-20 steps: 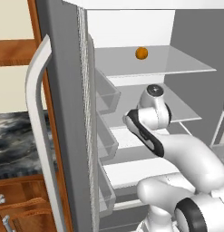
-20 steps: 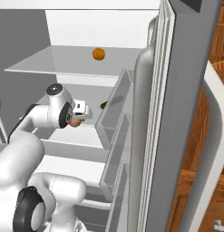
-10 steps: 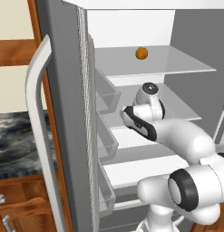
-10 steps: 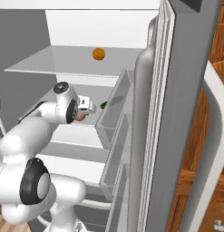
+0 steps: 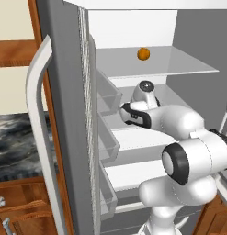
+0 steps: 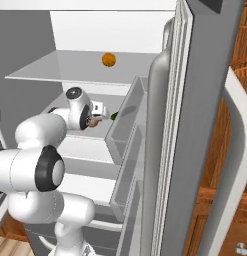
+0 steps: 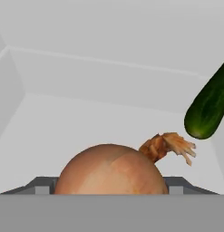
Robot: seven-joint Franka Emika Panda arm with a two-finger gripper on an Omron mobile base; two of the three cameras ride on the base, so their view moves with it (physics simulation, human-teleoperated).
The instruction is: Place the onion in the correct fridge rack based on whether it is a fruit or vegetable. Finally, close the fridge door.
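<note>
Care is called for in this placing step: the onion [image 7: 111, 170] is held pinched in the gripper [image 6: 96, 121], which is reached in over the fridge rack [image 5: 133, 137], the second shelf down, and it would best be lowered until it rests on the shelf panel before the fingers are spread, since a round bulb is likely to roll if dropped. Release is best made near the cucumber [image 7: 208, 105], which lies on the same shelf just ahead and to one side in the hand view, so that vegetables are kept together; the orange fruit [image 5: 143, 53] sits on the topmost shelf above. The onion is seen as a smooth pinkish-brown dome with a paler tan sheen and a ragged, papery tuft at one end.
</note>
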